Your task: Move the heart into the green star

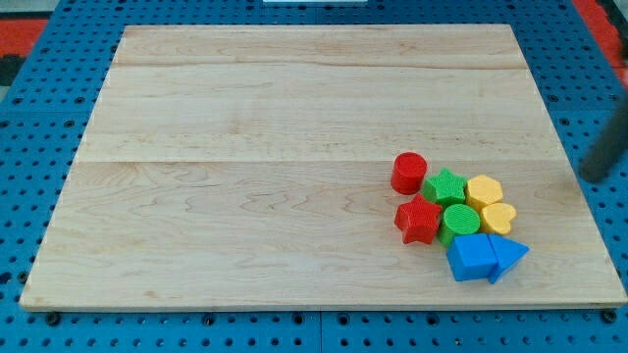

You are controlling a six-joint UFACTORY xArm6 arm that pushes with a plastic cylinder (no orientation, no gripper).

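The yellow heart [498,218] lies in a tight cluster at the view's lower right of the wooden board [245,196]. The green star [446,186] sits up and to the left of it, with the yellow hexagon [484,190] and the green cylinder [459,222] between them. The heart touches the hexagon and the green cylinder. My tip [592,177] shows blurred at the view's right edge, well to the right of the heart and slightly higher, apart from every block.
A red cylinder [409,173] sits left of the green star and a red star [418,220] below it. A blue cube [471,257] and a blue triangle [507,257] lie just below the heart. A blue pegboard [39,324] surrounds the board.
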